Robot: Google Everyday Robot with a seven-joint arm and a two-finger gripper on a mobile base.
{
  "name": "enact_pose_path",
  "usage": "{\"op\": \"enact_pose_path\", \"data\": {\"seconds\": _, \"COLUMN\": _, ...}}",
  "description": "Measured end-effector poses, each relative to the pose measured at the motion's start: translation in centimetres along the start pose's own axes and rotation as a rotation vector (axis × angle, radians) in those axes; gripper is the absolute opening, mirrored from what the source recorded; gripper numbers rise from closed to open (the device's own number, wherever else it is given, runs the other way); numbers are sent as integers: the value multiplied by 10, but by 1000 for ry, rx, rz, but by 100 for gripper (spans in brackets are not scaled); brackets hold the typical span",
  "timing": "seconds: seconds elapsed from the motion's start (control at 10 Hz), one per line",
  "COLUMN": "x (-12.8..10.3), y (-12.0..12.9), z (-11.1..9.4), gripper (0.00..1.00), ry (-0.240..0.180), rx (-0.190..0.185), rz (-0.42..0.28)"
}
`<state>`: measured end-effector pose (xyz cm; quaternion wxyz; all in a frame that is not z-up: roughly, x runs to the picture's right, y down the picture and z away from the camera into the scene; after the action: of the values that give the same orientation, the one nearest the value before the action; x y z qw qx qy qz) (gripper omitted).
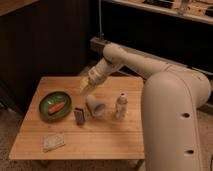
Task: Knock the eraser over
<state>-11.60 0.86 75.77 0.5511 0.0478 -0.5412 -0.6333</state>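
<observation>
The eraser (79, 116) is a small dark block with a lighter grey face, standing upright on the wooden table (115, 140) just right of the green plate. My gripper (85, 86) hangs above the table's middle, up and slightly right of the eraser, clear of it. A white cup (95, 106) lies on its side right of the eraser, below the gripper. A small white bottle (120, 106) stands right of the cup.
A green plate (55, 105) with an orange-red item (56, 106) sits at the left. A pale speckled pad (53, 142) lies near the front left corner. My large white arm body fills the right side. Dark walls and a shelf stand behind the table.
</observation>
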Motion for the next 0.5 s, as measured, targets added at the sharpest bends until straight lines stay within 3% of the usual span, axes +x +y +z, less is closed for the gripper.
{"op": "enact_pose_path", "data": {"seconds": 0.1, "x": 0, "y": 2, "z": 0, "gripper": 6, "ry": 6, "rx": -34, "rz": -15}}
{"op": "enact_pose_path", "data": {"seconds": 0.2, "x": 0, "y": 5, "z": 1, "gripper": 1, "ry": 7, "rx": -92, "rz": -24}}
{"op": "enact_pose_path", "data": {"seconds": 0.4, "x": 4, "y": 18, "z": 5, "gripper": 0, "ry": -2, "rx": -186, "rz": -19}}
{"op": "enact_pose_path", "data": {"seconds": 0.5, "x": 2, "y": 31, "z": 10, "gripper": 0, "ry": -33, "rx": -211, "rz": 2}}
